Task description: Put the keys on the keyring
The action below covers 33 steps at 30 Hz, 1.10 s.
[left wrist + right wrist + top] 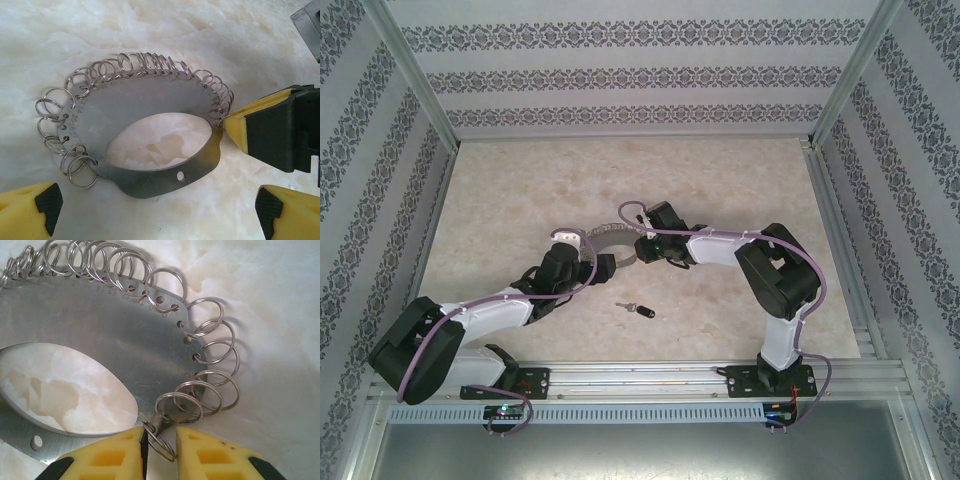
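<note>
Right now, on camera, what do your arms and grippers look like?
The left arm and right arm have white shells, black joints and a lilac cable looping along each. The left gripper and right gripper have blocky yellow fingers with black backing; the right's show a recessed grid.

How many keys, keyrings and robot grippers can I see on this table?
Key: 1
Keyring: 1
Grippers: 2, the left gripper, open, and the right gripper, closing on a small ring at the keyring's end
Total: 4
</note>
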Tool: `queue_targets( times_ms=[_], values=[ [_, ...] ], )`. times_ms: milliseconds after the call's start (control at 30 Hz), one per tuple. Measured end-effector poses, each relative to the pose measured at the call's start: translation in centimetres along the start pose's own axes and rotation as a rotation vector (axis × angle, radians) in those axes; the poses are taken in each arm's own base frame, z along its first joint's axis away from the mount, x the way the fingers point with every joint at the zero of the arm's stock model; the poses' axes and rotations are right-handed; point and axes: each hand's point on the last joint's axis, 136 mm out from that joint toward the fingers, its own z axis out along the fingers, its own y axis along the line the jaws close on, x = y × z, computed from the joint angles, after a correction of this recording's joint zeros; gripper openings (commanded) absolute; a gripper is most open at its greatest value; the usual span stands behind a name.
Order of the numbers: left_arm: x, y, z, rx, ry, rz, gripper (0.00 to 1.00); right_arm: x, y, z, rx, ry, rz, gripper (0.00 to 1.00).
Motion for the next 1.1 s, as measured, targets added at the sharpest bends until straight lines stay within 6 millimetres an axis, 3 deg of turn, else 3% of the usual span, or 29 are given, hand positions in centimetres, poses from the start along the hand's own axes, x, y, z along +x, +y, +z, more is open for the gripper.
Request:
queue_targets(
  times_ms=[167, 400, 667, 833, 1100],
  values=[
    [0.1, 0.1, 0.1, -0.002, 0.004, -0.003, 1.0, 0.1, 0.4, 0.0, -0.005, 0.003, -0.011, 0.18],
    [0.2, 0.1, 0.1, -0.003, 0.006, -0.003, 1.0, 0.2, 0.4, 0.0, -0.006, 0.002, -0.023, 0.0],
    [-0.3, -0.2, 0.1, 0.005, -0.006, -0.004, 1.0, 0.1, 0.5, -0.1, -0.011, 0.0, -0.046, 0.0],
    [-3.2, -1.8, -0.7, 0.054, -0.071, -0.009, 1.0, -0.8, 1.1, -2.1, -0.088, -0.047, -0.074, 0.0],
    [-10.9, -6.9, -4.2, 0.212, -0.22, 0.025, 1.0, -5.0, 3.0, -8.9, -0.299, -0.277, -0.123, 0.0]
  ],
)
